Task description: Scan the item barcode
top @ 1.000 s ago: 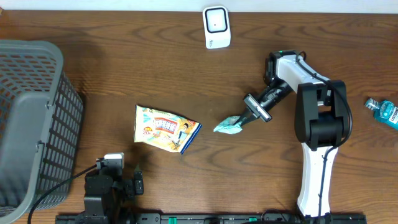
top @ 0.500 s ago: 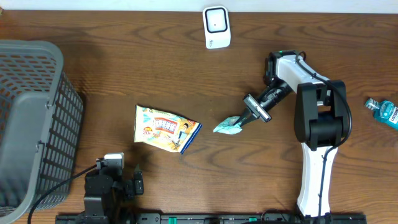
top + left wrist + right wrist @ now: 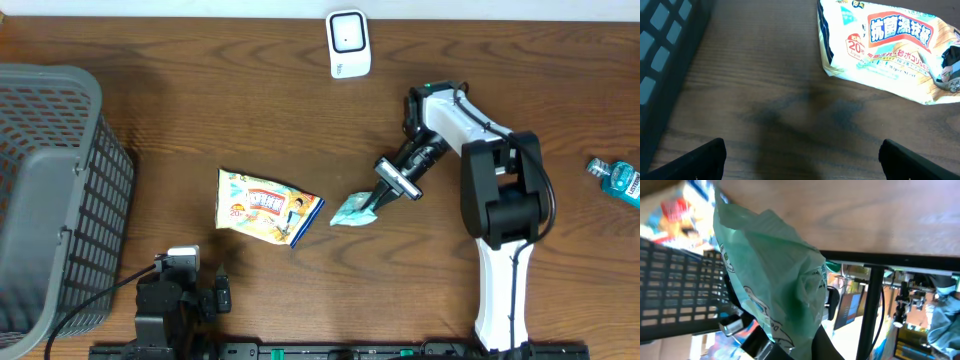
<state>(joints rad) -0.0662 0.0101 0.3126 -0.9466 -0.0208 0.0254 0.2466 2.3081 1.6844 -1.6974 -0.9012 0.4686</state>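
The right fingers (image 3: 380, 196) are pinched shut on 1 edge of the green packet (image 3: 352, 211), which hangs low over the counter (image 3: 200, 120), just beside the wipes pack (image 3: 266, 206) and well apart from the scanner (image 3: 348, 43) at the far edge; the left fingers (image 3: 700, 157) stand wide, holding nothing. The pinch looks thin, so a quick swing toward the scanner could let the crinkled film slip or twist; no barcode shows here, and a creased or turned-away face would likely fail to read.
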